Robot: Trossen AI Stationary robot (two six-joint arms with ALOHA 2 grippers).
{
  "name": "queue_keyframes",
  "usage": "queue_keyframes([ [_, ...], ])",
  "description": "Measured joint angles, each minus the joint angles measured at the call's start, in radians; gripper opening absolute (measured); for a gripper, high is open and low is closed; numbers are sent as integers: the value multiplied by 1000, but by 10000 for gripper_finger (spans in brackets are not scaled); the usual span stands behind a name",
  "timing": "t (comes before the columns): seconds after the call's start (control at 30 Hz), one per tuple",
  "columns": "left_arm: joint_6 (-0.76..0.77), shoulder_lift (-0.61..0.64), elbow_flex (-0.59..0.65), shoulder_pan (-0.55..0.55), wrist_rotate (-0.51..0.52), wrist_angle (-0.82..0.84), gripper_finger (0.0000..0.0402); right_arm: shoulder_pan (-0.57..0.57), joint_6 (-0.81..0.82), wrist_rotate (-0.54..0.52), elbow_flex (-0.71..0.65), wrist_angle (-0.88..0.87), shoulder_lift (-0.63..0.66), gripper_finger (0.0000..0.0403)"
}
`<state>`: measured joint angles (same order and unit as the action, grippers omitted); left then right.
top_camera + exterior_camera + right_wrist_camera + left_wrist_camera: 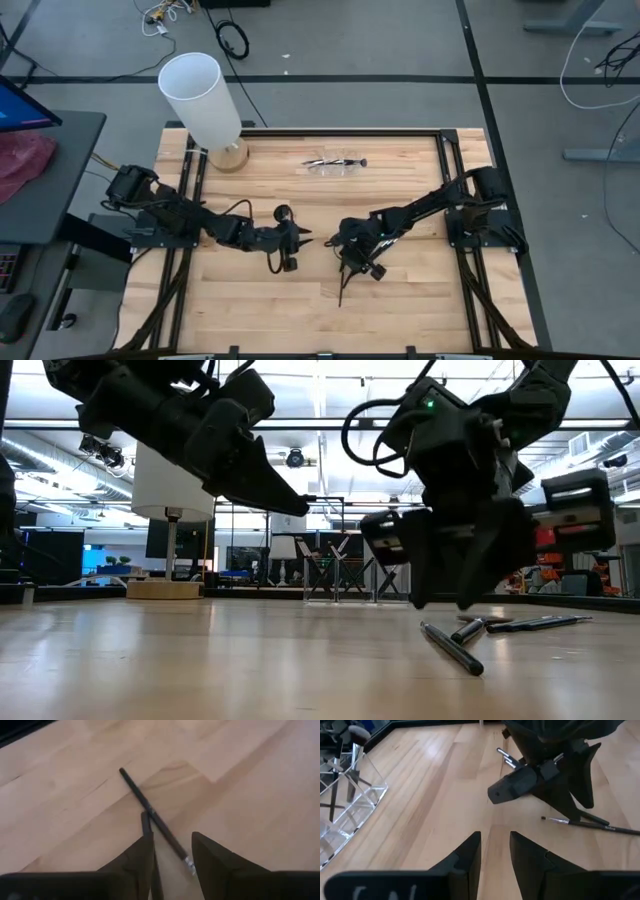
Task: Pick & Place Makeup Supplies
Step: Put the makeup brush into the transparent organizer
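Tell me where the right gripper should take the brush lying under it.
Probably mid-handle, from straight above. The brush lies flat on the table, a thin straight stick with its silvery ferrule end between the open right gripper fingers. Close across the handle, not along it.

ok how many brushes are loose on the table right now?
4 visible: first brush angled under the right gripper, second brush just beside it, third and fourth brushes lying past that. More may be hidden; others sit in the clear organizer.
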<state>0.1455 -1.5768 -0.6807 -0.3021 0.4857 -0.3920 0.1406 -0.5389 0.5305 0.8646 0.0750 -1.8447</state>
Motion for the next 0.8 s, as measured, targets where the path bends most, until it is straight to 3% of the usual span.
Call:
queue_keyframes([
  [0.53,0,0,0,0,-1,-6,106,-10,-60,-2,2,93,-105,130],
  [0.63,0,-1,0,0,-9,-6,106,-16,-59,9,3,88,-107,106],
  [0.8,4,-1,0,0,-13,-6,106,-16,-56,-6,3,92,-109,26],
])
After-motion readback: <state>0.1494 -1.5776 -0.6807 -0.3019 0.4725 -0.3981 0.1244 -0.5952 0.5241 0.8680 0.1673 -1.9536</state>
